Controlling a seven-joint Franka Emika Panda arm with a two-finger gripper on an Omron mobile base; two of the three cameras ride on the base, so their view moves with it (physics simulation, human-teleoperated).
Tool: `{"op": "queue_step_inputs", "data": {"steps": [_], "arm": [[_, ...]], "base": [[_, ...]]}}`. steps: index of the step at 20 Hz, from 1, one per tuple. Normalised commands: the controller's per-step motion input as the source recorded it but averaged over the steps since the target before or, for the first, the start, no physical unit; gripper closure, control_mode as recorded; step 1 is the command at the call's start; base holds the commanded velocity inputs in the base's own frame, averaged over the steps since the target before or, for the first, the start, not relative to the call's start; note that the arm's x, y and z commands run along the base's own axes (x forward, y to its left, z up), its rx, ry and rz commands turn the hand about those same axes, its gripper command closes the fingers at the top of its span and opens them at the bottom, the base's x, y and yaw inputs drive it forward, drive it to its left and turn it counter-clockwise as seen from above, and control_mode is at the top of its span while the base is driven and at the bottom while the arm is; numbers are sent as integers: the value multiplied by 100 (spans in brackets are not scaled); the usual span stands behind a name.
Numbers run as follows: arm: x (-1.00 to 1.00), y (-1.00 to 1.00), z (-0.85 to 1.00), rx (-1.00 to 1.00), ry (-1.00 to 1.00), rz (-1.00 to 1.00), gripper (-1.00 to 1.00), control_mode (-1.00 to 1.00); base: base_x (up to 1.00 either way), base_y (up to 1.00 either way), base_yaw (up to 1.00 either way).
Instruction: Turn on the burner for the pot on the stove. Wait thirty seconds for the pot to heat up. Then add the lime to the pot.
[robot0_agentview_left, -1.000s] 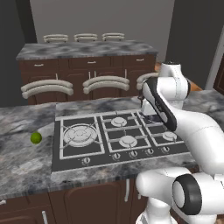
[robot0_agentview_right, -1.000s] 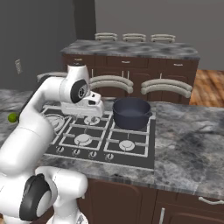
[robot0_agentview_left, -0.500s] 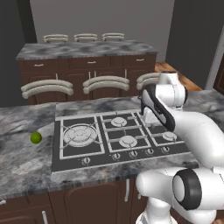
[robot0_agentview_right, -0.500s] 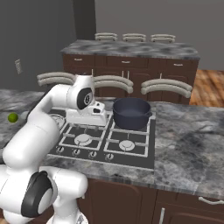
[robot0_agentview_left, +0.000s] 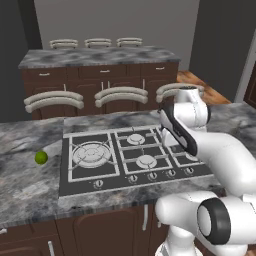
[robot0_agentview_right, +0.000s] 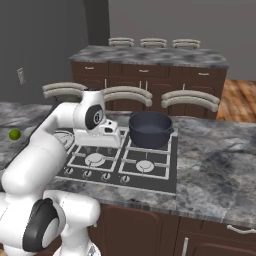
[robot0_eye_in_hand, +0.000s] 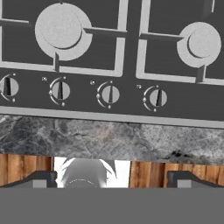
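stove (robot0_eye_in_hand: 127, 52) knobs (robot0_eye_in_hand: 109, 94) — markings unreadable, gripper (robot0_eye_in_hand: 113, 178) wide

Stove (robot0_agentview_left: 125, 165) top flat black, matt look, with pale grey grates; burner caps (robot0_eye_in_hand: 61, 27) pale silver metal, smooth, dull sheen; knobs (robot0_eye_in_hand: 109, 94) grey metallic with dark slot. Counter (robot0_agentview_right: 215, 175) grey mottled stone, polished-looking, veined. Cabinet fronts (robot0_agentview_right: 145, 80) dark brown wood, satin, with pale metal handles. Pot (robot0_agentview_right: 150, 129) dark blue-black, smooth, slight gloss, paler rim. Lime (robot0_agentview_left: 41, 157) bright yellow-green, smooth skin. Floor (robot0_agentview_right: 240, 97) warm brown wood planks. Chair backs (robot0_agentview_left: 120, 95) pale grey, smooth, matt.
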Motion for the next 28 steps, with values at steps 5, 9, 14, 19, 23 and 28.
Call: {"op": "queue_step_inputs", "data": {"steps": [5, 9, 14, 19, 23, 28], "arm": [[0, 0, -14, -4, 0, 1, -100, -100], [0, 0, 0, 0, 0, 4, -100, -100], [5, 0, -2, 10, 0, 0, -100, -100], [10, -1, -5, 12, 0, 0, -100, -100], [4, 0, -3, 0, 3, 0, -100, -100], [23, 0, -25, 0, 0, 0, -100, -100]], "base": [[0, 0, 0], [0, 0, 0], [0, 0, 0], [0, 0, 0], [0, 0, 0], [0, 0, 0]]}}
